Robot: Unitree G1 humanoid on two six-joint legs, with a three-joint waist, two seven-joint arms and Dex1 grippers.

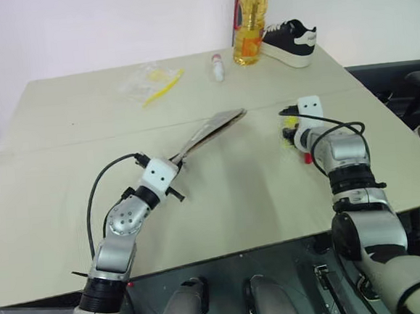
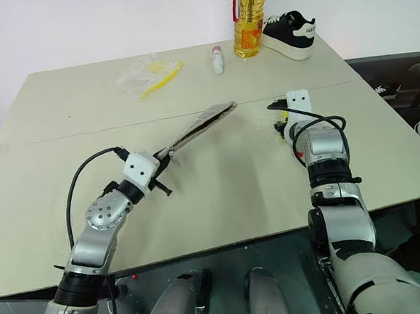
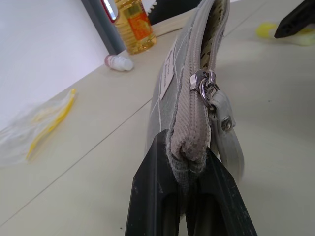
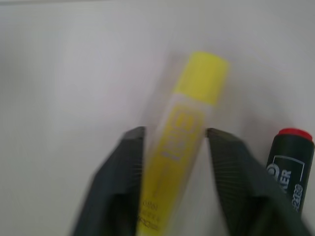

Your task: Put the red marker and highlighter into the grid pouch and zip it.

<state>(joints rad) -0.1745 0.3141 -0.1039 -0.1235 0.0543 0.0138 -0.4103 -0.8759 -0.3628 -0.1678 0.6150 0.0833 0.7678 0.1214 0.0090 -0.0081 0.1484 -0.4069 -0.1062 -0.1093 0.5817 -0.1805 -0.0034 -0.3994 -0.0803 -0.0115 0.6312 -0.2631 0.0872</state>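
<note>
My left gripper (image 3: pixel 186 147) is shut on one end of the grid pouch (image 1: pixel 215 127), which it holds off the table, edge-on, with the zipper edge up. The zipper pull (image 3: pixel 209 88) sits near the gripped end, and beyond it the mouth gapes a little. On the right, the yellow highlighter (image 4: pixel 184 137) lies on the table between my right gripper's (image 4: pixel 174 132) fingers, which are not yet pressing against its sides. The red marker (image 4: pixel 290 167) lies just beside it, mostly hidden under my right wrist in the head views.
Along the table's far edge stand an oil bottle (image 1: pixel 249 23) and a black-and-white shoe (image 1: pixel 288 43). Near them lie a white tube with a red cap (image 1: pixel 218 67) and a clear bag with a thin yellow stick (image 1: pixel 150 83). The table's right edge (image 1: pixel 413 148) is close to my right arm.
</note>
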